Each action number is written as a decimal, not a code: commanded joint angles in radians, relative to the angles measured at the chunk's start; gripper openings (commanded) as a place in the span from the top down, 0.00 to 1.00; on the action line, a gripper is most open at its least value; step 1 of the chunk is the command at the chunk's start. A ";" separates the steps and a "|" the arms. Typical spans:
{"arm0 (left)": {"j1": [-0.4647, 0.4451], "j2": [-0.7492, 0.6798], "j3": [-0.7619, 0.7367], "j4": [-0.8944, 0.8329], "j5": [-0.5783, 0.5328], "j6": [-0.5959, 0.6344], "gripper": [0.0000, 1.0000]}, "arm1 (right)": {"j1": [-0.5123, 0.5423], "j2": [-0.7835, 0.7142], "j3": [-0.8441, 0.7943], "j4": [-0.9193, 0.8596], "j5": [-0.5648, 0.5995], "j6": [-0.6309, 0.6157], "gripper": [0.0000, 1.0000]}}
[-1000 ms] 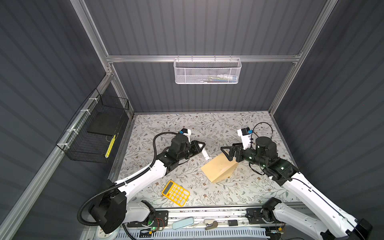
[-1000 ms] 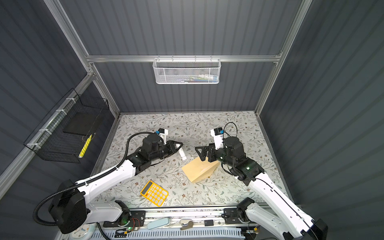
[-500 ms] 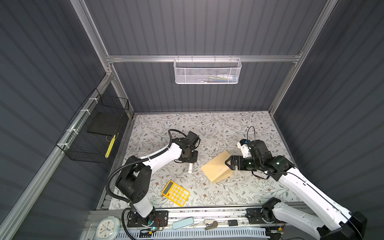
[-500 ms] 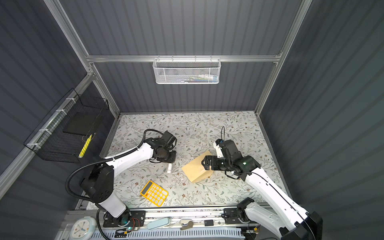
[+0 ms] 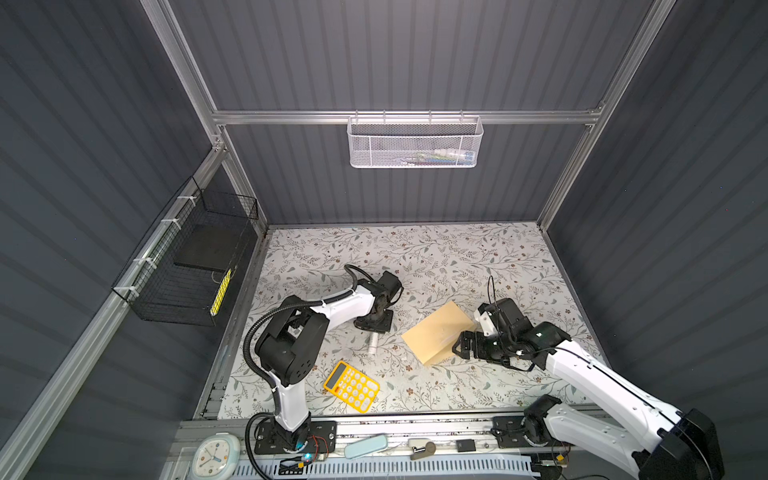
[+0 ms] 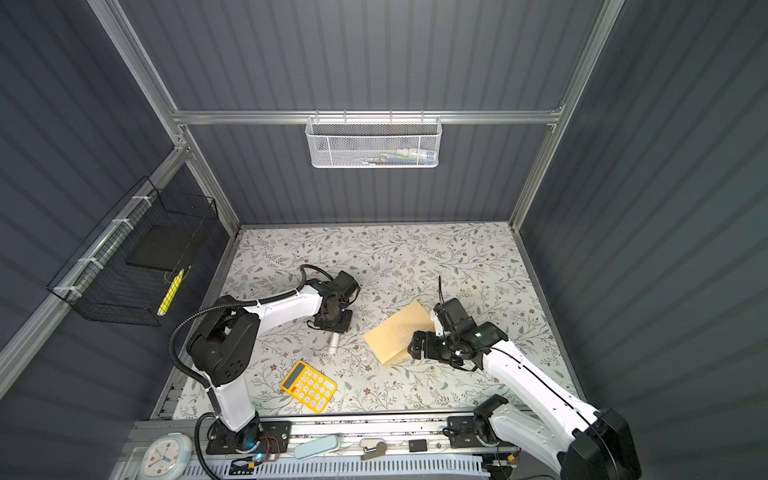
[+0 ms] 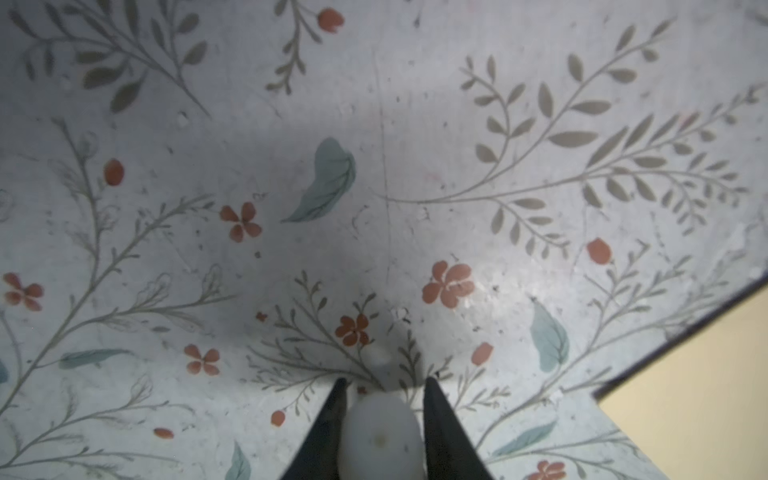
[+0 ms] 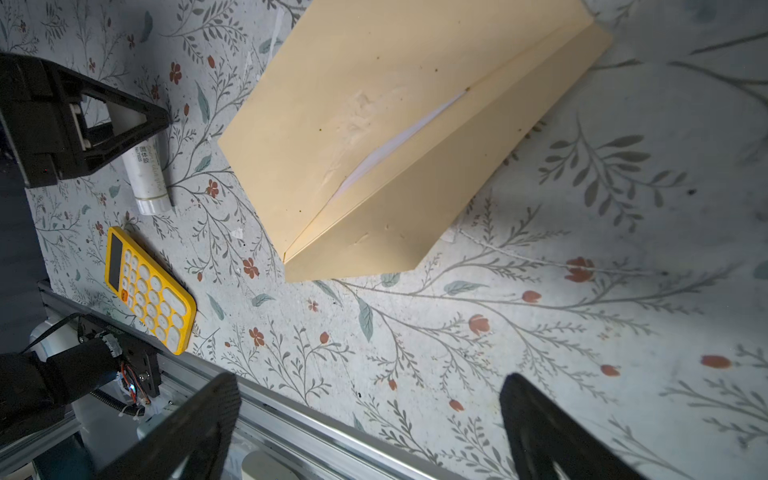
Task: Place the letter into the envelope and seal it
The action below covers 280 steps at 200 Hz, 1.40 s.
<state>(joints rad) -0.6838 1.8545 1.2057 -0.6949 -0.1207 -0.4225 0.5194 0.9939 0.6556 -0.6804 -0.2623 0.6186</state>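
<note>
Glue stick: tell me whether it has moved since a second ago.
Yes. The glue stick has come down toward the yellow calculator, away from the envelope, and now lies on the table.

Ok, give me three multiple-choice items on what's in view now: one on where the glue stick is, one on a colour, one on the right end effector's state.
1. Where is the glue stick?
A. lying left of the envelope
B. standing upright behind the envelope
C. on top of the envelope
2. What colour is the calculator?
A. blue
B. yellow
C. red
3. The right end effector is:
A. shut on the envelope
B. shut on the calculator
C. open, holding nothing
Answers: 1 A, both top views show it lying flat, left of the envelope and apart from it; 2 B, its case is yellow in every view showing it; 3 C, the right wrist view shows its jaws wide apart with nothing between.
</note>
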 commanded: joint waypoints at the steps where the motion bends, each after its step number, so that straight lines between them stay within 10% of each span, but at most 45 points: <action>1: -0.002 0.025 0.014 0.007 -0.015 -0.008 0.56 | -0.002 -0.008 -0.010 0.032 -0.008 0.010 0.01; 168: -0.010 -0.302 0.063 0.128 0.049 -0.063 0.27 | -0.019 -0.168 -0.062 0.001 0.115 0.104 0.05; 240: -0.113 -0.178 0.101 0.309 0.154 -0.055 0.42 | -0.090 -0.146 -0.198 0.136 -0.003 0.183 0.88; 280: -0.145 -0.054 0.115 0.379 0.159 -0.075 0.76 | -0.093 -0.073 -0.252 0.274 -0.038 0.211 1.00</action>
<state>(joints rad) -0.8173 1.7428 1.2896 -0.3626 0.0277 -0.4873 0.4286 0.8909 0.4305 -0.5140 -0.2676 0.8040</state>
